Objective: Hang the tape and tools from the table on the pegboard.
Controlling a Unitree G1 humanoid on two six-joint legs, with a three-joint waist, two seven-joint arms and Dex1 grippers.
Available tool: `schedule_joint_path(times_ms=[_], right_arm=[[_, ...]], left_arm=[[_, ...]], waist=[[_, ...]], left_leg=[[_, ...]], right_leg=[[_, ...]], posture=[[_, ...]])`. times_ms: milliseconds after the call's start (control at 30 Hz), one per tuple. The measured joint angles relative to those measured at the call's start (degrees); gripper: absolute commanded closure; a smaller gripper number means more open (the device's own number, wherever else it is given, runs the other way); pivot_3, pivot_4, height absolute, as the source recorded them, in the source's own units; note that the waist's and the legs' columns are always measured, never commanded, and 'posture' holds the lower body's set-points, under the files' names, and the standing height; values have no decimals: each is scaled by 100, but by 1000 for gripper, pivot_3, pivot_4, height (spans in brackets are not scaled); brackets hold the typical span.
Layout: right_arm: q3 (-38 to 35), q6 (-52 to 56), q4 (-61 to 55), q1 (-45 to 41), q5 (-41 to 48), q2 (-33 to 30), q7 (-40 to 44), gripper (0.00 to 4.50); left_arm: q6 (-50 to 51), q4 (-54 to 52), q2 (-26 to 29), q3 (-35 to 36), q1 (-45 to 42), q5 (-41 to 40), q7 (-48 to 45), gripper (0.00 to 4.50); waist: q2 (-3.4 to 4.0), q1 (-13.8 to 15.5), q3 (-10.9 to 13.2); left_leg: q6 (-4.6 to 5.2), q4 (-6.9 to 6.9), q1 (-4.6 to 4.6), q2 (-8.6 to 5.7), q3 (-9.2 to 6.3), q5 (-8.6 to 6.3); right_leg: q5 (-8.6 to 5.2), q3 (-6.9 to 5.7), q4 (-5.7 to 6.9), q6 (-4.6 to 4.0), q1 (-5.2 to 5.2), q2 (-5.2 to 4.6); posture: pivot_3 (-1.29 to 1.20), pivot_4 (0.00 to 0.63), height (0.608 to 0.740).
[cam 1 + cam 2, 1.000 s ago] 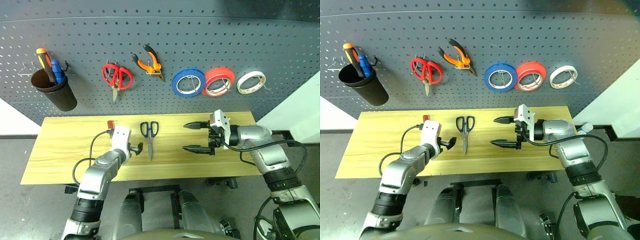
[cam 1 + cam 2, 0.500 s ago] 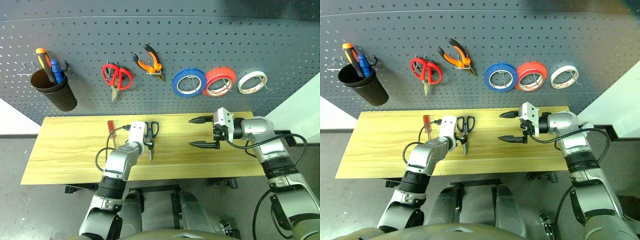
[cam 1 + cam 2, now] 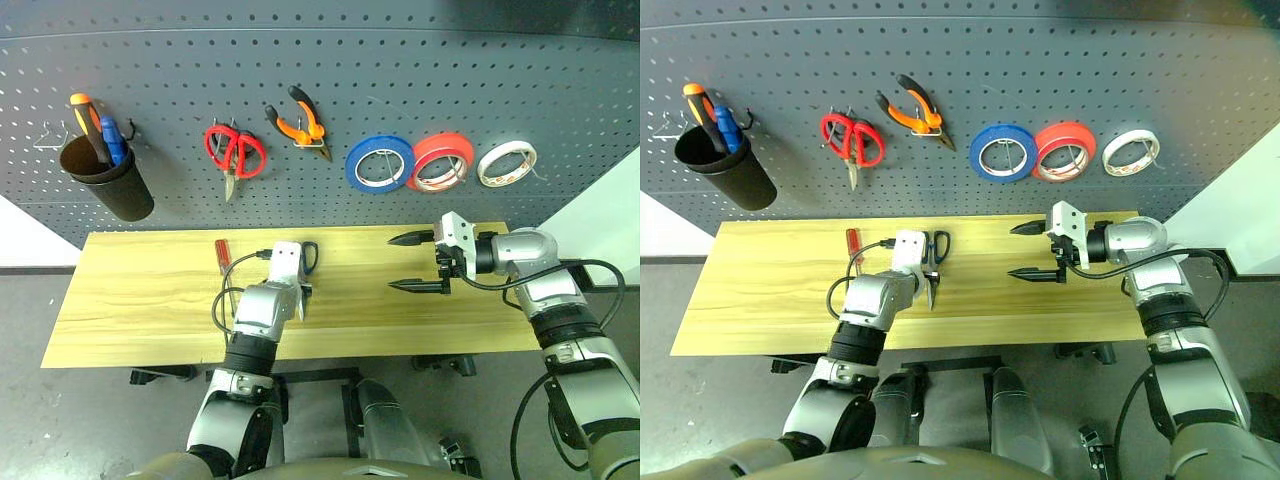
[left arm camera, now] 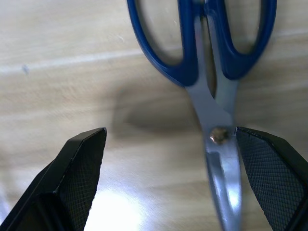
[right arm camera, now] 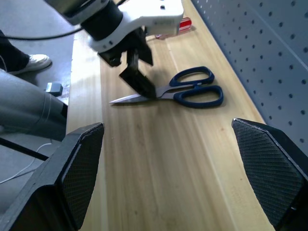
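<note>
The dark-blue-handled scissors (image 3: 936, 246) lie flat on the table (image 3: 130, 300), blades toward its front edge. My left gripper (image 4: 171, 130) hangs open just above them, pointing down, one finger by the pivot (image 4: 219, 135) and the other over bare wood. The slim red-handled screwdriver (image 3: 222, 255) lies left of the scissors. My right gripper (image 3: 412, 262) is open and empty above the table's right part, pointing left at the scissors (image 5: 192, 94). On the pegboard (image 3: 400, 70) hang the orange-and-black pliers (image 3: 300, 125) and the blue tape (image 3: 378, 165), red tape (image 3: 438, 162) and white tape (image 3: 503, 163).
Red-handled scissors (image 3: 235, 152) hang left of the pliers. A black cup (image 3: 105, 185) at the pegboard's left holds an orange and a blue screwdriver. A person's shoe (image 5: 36, 61) shows on the floor beyond the table's front edge.
My left arm swung right, from beside the screwdriver to over the scissors, and tipped its gripper downward. The right gripper drew a little to the right. Both stayed open.
</note>
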Motion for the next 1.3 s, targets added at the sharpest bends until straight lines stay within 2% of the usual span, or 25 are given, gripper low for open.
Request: schedule_joint_path(times_ms=[633,733,1100,1300], right_arm=[[-40,-287,128,7,-111,39,29,32],[-40,-338,136,19,-124,39,9,0],[-42,-413,138,80,-212,28,-93,0],[-69,-414,128,204,-232,12,-131,0]], left_arm=[[-74,394,-135,325,-145,7,450,0],[-144,515,-125,372,-185,-23,488,558],[-318,1002,-51,439,-482,-26,704,3925],[-277,989,-49,494,-504,12,884,3969]], waist=[[1,-134,2],[0,-139,2],[-5,-303,6],[-5,-302,17]], left_leg=[[-3,-1,26,-1,-1,1],[-4,-3,58,-2,-1,0],[-5,-8,85,-4,-1,-1],[-4,-13,85,-4,-3,-1]], right_leg=[[-1,0,3,7,27,0],[-3,0,-1,7,58,0],[-7,1,-7,8,84,-3],[-9,2,-7,10,82,-2]], posture=[[50,258,740],[48,257,740],[32,272,740],[24,273,740]])
